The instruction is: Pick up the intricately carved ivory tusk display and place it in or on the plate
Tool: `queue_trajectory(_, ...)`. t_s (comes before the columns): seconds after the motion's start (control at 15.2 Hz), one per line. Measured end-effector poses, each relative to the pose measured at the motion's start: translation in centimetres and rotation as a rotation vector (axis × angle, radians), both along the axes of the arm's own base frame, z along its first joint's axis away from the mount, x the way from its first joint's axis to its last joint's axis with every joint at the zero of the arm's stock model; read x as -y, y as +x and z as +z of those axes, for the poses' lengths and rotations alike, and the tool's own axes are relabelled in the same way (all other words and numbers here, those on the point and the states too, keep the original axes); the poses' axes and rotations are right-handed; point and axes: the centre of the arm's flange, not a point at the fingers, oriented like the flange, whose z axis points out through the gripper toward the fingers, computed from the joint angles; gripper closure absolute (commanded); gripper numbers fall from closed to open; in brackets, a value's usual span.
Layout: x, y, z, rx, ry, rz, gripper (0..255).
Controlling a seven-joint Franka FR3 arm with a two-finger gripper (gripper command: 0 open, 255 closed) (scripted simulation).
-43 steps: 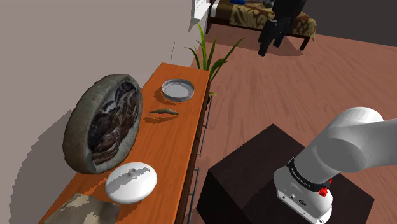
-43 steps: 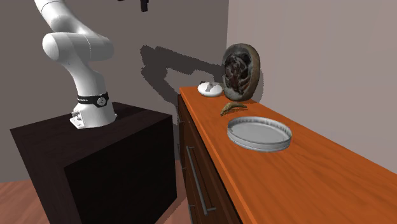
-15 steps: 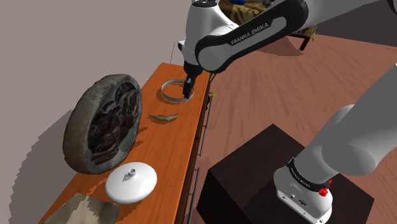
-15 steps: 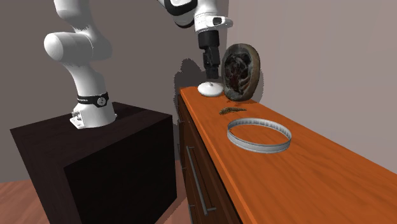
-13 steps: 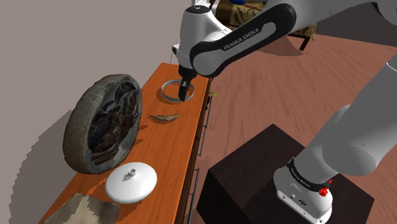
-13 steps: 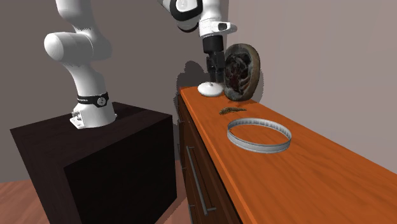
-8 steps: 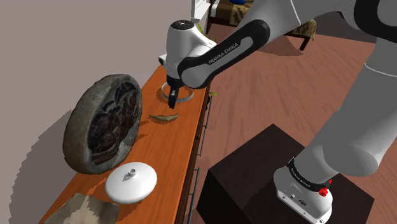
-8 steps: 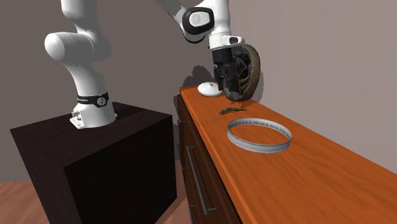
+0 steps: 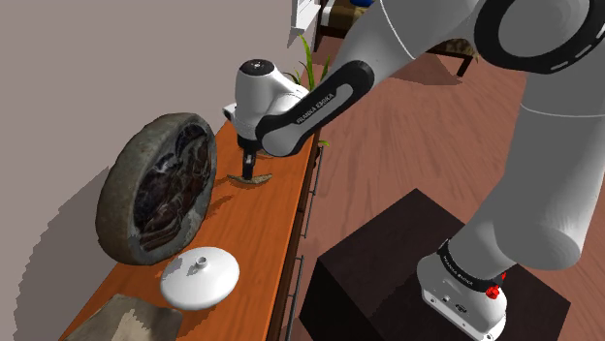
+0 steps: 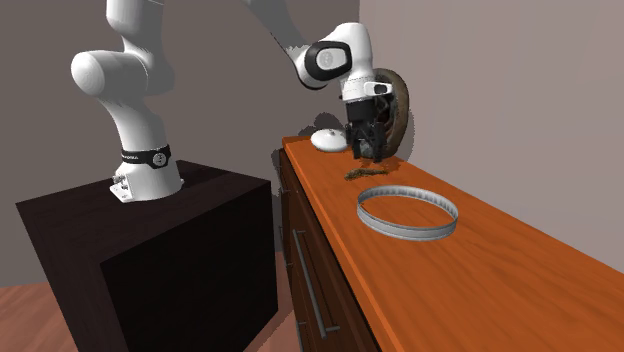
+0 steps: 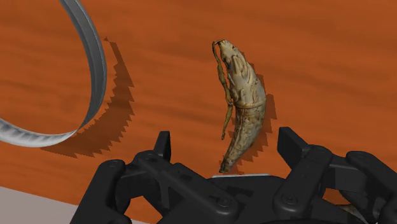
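Observation:
The tusk display is a small curved, carved tan piece lying flat on the orange wooden sideboard. My gripper hangs just above it, open, the fingers standing apart on either side of its pointed end without touching it. From the shoulder view the gripper points down over the tusk. The second exterior view has the gripper above the tusk. The plate is a shallow grey ring-rimmed dish a short way along the sideboard, and its rim curves beside the gripper.
A large round carved disc leans against the wall close beside the tusk. A white lidded dish and a mottled grey slab lie further along the sideboard. The dark stand is beside the sideboard's front edge. A plant stands beyond.
The arm has swung from over the plate toward the tusk and come down, so the gripper now hangs just above the tusk. The objects have not moved.

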Motion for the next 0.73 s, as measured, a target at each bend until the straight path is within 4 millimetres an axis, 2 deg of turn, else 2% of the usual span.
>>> queue_trajectory(0.26, -0.1, 0.5, -2.1, 0.000, 0.000, 0.001, 0)
queue_trajectory(0.66, -0.1, 0.6, -2.5, 0.000, 0.000, 0.001, 0)
queue_trajectory(0.73, -0.1, 0.6, -2.5, 0.000, 0.000, 0.001, 255)
